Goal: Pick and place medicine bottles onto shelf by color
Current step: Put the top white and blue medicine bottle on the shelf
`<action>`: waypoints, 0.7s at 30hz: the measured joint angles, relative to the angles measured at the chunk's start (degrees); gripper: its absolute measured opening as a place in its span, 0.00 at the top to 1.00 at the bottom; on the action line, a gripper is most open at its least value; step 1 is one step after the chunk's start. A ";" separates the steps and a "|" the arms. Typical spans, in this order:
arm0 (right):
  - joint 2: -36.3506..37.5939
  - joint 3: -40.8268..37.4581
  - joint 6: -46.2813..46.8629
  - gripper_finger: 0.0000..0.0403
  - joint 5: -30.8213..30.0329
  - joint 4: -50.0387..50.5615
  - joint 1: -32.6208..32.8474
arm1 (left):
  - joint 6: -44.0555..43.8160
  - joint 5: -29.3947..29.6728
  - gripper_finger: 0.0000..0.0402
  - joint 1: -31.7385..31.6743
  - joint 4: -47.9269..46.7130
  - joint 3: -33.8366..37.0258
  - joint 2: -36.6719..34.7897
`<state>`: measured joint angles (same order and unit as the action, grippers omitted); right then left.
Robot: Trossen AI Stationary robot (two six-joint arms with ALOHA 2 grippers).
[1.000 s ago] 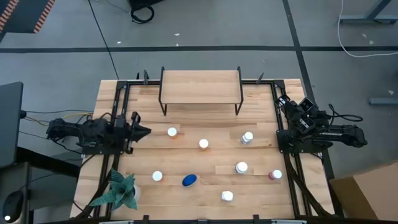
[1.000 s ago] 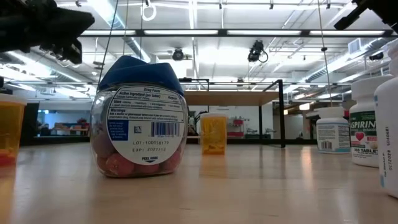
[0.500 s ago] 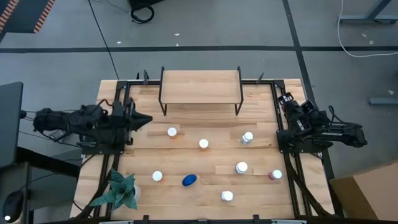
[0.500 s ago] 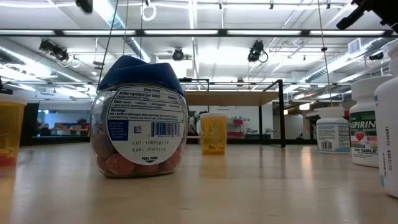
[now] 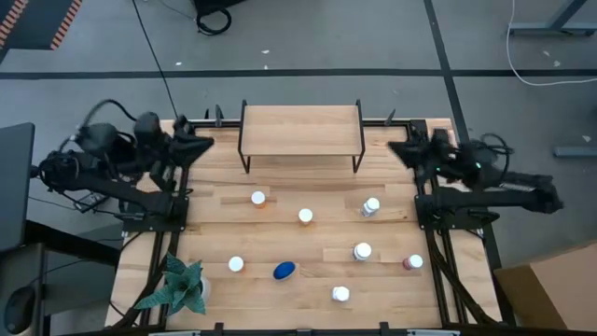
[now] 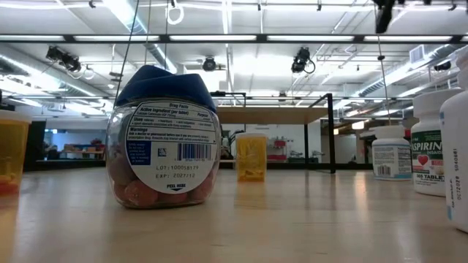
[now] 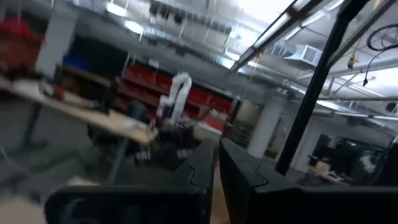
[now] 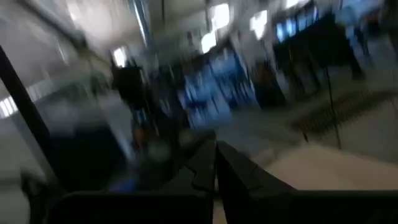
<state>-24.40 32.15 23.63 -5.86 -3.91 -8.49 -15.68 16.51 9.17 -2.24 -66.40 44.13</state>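
The shelf [image 5: 300, 126], a light board on black legs, stands at the table's far middle and also shows in the low view [image 6: 292, 114]. The medicine bottles stand apart on the tabletop: white-capped ones [image 5: 258, 198], [image 5: 305, 217], [image 5: 371, 206], [image 5: 362, 251], [image 5: 236, 264], [image 5: 341, 294], a dark red one [image 5: 413, 262], and a blue-lidded one [image 5: 284, 271], which is large in the low view [image 6: 164, 139]. My left gripper [image 5: 207, 142] is shut, raised left of the shelf. My right gripper [image 5: 396, 149] is shut, raised right of the shelf. Neither touches anything.
A green plant [image 5: 177, 287] stands at the near left corner. Black frame rails [image 5: 177, 177] [image 5: 424, 201] run along the table's left and right sides. Bare wood lies between the shelf and the bottles.
My left gripper has risen and gone toward the table's far edge, ending beside the shelf's left end. My right gripper has swung toward the table's left, now pointing at the shelf's right end. The bottles have kept still.
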 joint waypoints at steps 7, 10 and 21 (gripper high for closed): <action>-25.90 30.76 10.46 0.95 0.56 44.98 -2.06 | 7.53 1.47 0.93 0.00 -0.07 -4.78 1.99; -34.58 39.99 11.25 0.95 0.56 48.35 -2.10 | 7.09 1.49 0.92 0.00 -0.16 -4.91 2.00; -53.59 75.21 3.90 0.95 3.95 45.34 1.55 | 3.43 1.49 0.90 0.00 -2.38 -4.91 1.98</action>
<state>-77.99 107.36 27.53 -1.91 41.43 -6.94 -12.26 18.00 9.17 -4.62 -71.31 46.11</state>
